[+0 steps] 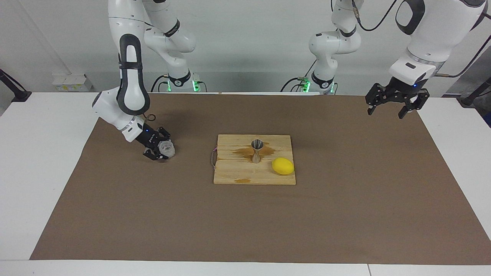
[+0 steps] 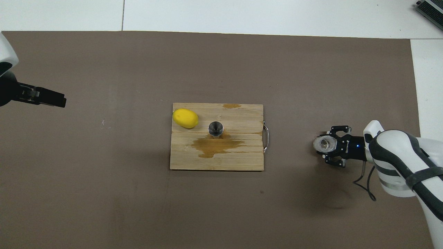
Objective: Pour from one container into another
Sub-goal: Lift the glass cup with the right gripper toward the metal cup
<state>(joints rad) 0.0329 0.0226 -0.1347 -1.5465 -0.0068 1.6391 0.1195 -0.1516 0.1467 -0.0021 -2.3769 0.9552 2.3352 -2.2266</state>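
Observation:
The bumpy clear glass cup (image 1: 167, 148) (image 2: 324, 144) stands on the brown mat toward the right arm's end of the table. My right gripper (image 1: 161, 150) (image 2: 327, 145) comes in low and slanted, its fingers closed against the cup's sides. The steel hourglass jigger (image 1: 256, 151) (image 2: 215, 128) stands upright on the wooden board (image 1: 238, 174) (image 2: 218, 162) in the middle of the table. My left gripper (image 1: 392, 110) (image 2: 61, 100) hangs open and empty in the air over the mat at the left arm's end, where that arm waits.
A yellow lemon (image 1: 282, 166) (image 2: 185, 118) lies on the board beside the jigger. A brown wet stain (image 1: 245, 150) (image 2: 214, 145) spreads on the board next to the jigger. The board has a metal handle (image 2: 265, 138) on the side toward the cup.

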